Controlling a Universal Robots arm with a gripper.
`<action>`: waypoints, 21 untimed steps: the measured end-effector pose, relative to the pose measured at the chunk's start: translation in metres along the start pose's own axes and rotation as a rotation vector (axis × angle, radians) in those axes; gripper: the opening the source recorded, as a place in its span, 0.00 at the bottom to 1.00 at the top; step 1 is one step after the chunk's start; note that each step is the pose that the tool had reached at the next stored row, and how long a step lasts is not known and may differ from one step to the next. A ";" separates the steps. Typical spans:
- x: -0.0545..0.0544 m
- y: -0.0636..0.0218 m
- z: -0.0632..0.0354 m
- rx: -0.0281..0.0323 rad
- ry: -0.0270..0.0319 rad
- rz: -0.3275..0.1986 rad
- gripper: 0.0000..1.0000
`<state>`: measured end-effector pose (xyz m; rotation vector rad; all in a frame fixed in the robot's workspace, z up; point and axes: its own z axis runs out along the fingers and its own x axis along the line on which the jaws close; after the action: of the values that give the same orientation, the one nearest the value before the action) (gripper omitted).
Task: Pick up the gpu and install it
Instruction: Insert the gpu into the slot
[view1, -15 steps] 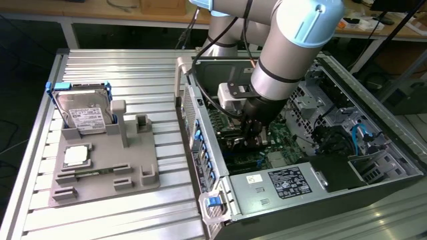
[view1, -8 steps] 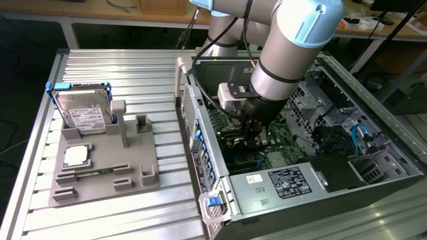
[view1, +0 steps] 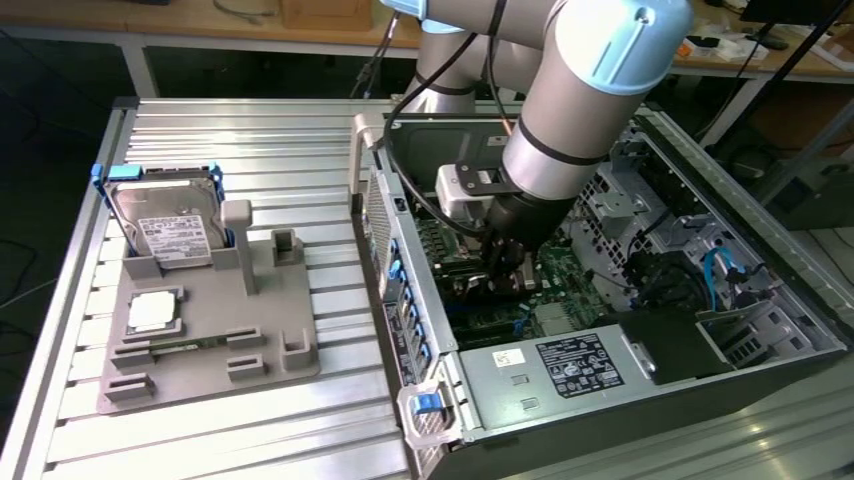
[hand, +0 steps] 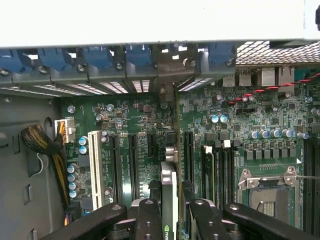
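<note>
Arm (view1: 587, 110) enters from top centre and reaches down into the open computer case (view1: 641, 430), which fills the right half of the frame. Gripper (view1: 501, 270) sits low over the green motherboard (view1: 561, 285) with the gpu (view1: 478, 287) at its fingertips, edge-on and partly hidden. Left of the case, on the slotted metal table (view1: 267, 130), a grey fixture plate (view1: 200, 365) carries the hard drive (view1: 167, 225) upright in a blue frame at upper left. The processor chip (view1: 154, 310) lies flat just below it.
</note>
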<state>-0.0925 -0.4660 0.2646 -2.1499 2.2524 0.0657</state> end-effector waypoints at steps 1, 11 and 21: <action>0.000 0.0000 -0.0001 -0.0001 0.0001 0.000 0.27; 0.001 -0.0001 -0.0001 -0.0002 0.0002 0.000 0.27; 0.002 0.0003 0.0007 -0.0003 0.0004 0.000 0.27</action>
<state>-0.0928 -0.4681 0.2638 -2.1503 2.2528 0.0657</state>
